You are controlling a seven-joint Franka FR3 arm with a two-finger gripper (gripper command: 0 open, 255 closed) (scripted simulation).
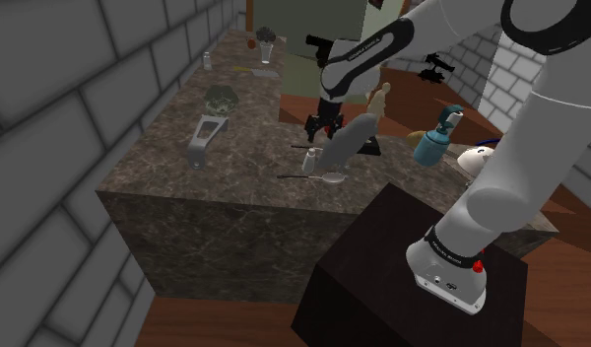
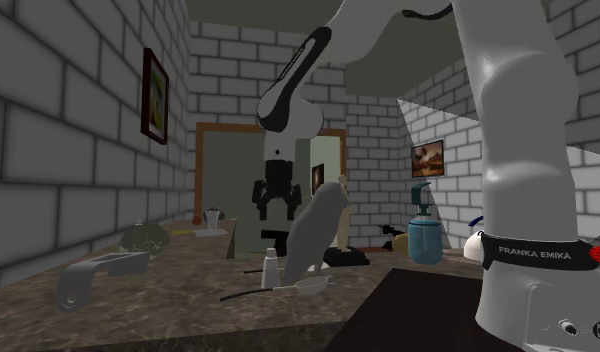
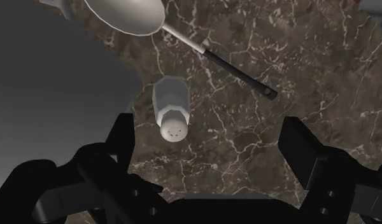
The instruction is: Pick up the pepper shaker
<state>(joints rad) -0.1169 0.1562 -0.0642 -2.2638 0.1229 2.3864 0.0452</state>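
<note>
The pepper shaker [image 3: 169,108] is seen as a small, pale grey-white piece with a faceted body and a rounded cap, in which a few small holes are pierced. It is stood upright on the dark, white-veined marble desk [image 3: 247,133]. Its long axis is vertical, and the holed cap is turned upward, toward the gripper [image 3: 209,146].

The gripper is held open above the shaker, with its two black fingers [image 3: 123,143] spread wide and nothing clasped between them. The shaker is seen ahead of the gap, nearer one finger than the other, and is touched by neither. In the second exterior view, clear air is seen between the fingertips and the cap.

A metal spoon [image 3: 129,16] is laid flat near the shaker, and its dark handle is angled away across the desk. A tall, rounded grey object [image 2: 318,235], whose kind cannot be told, is leaned at a slant just to the shaker's right in the second exterior view. A blue spray bottle [image 2: 424,238] is stood well apart, further toward that view's right.
</note>
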